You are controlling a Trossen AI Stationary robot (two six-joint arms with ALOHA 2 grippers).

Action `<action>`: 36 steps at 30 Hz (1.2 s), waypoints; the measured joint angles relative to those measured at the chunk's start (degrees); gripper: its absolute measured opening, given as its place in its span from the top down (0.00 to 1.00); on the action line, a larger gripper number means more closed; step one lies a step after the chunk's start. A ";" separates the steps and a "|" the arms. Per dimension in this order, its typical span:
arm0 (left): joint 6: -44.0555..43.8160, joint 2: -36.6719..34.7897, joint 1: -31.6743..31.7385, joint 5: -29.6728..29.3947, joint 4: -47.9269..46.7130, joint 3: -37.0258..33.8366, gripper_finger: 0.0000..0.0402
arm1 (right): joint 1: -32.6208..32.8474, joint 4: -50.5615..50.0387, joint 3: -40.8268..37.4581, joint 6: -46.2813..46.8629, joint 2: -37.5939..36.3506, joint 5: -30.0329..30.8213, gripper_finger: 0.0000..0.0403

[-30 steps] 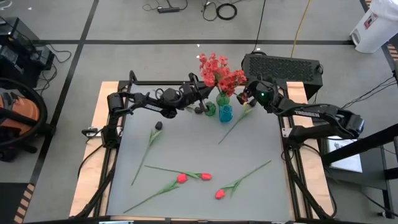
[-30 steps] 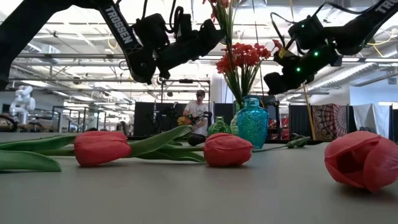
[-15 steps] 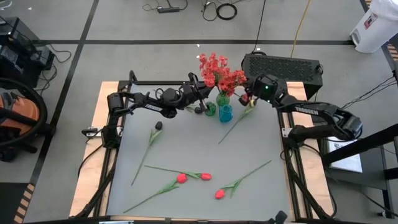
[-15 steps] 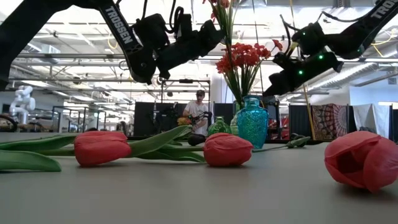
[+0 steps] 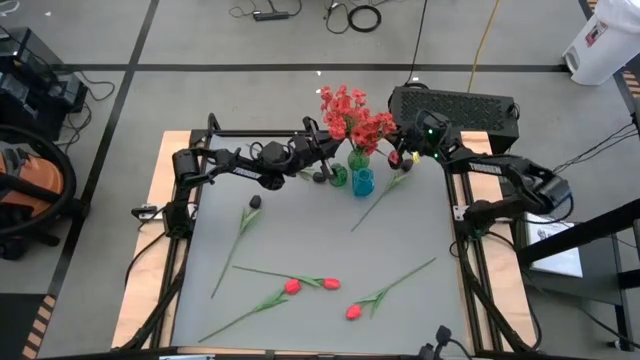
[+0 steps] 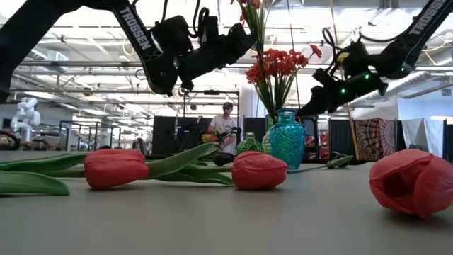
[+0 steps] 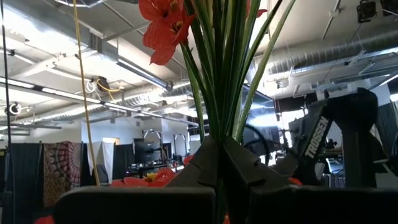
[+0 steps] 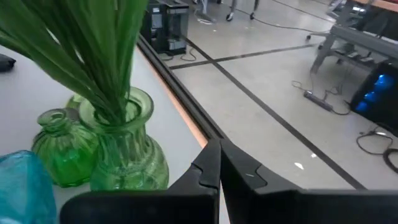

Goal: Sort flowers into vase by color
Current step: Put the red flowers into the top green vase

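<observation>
Red clustered flowers (image 5: pixel 352 115) stand with their green stems in a green vase (image 8: pixel 121 152) at the table's far middle. A smaller green vase (image 8: pixel 55 146) and a blue vase (image 5: pixel 362 182) stand beside it. My left gripper (image 5: pixel 335 152) is shut on the stems above the vase. My right gripper (image 5: pixel 400 156) hangs shut and empty just right of the vases. A dark-budded flower (image 5: pixel 254 203), three red tulips (image 5: pixel 292 286) (image 5: pixel 330 284) (image 5: pixel 353 312) and one more stemmed flower (image 5: pixel 385 193) lie flat on the table. My left gripper pinches the bundle of green stems (image 7: pixel 217 127) between its two fingers, some way above the vase's mouth and below the blossoms. The fingers come from the table's left, slanting upward, and lie across the stems. The stems stand upright in the vase.
The grey mat (image 5: pixel 300 240) has free room between the vases and the lying flowers. A black box (image 5: pixel 455 105) sits behind the table's far right corner. A person (image 6: pixel 227 127) sits in the room far beyond the table.
My right gripper has swung toward the table's far edge, beside the vases, sinking a little and turning, and its fingers have shut on nothing. The flowers and vases have stayed where they were.
</observation>
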 joint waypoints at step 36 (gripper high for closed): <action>2.69 0.00 0.02 -0.02 -0.03 0.76 0.98 | 1.23 8.17 8.83 7.69 20.00 -12.00 1.00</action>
